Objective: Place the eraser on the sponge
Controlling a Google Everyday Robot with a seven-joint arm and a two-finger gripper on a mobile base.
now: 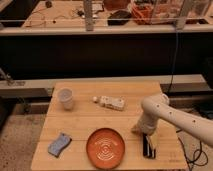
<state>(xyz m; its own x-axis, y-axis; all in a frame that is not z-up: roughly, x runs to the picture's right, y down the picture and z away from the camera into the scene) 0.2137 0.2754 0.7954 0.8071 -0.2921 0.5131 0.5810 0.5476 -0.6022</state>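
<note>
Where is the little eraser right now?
In the camera view, the eraser lies by the table's near right corner, beside the orange plate, at the gripper.

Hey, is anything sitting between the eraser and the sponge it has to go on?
Yes, the orange plate lies directly between the eraser at the front right and the sponge at the front left. The gripper is right at the eraser, with nothing visible between them.

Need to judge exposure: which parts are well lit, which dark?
Camera view: the wooden table is evenly, warmly lit; the gap behind it is nearly black; the gripper hangs at the dark eraser right of the orange plate; the sponge stands out clearly.
</note>
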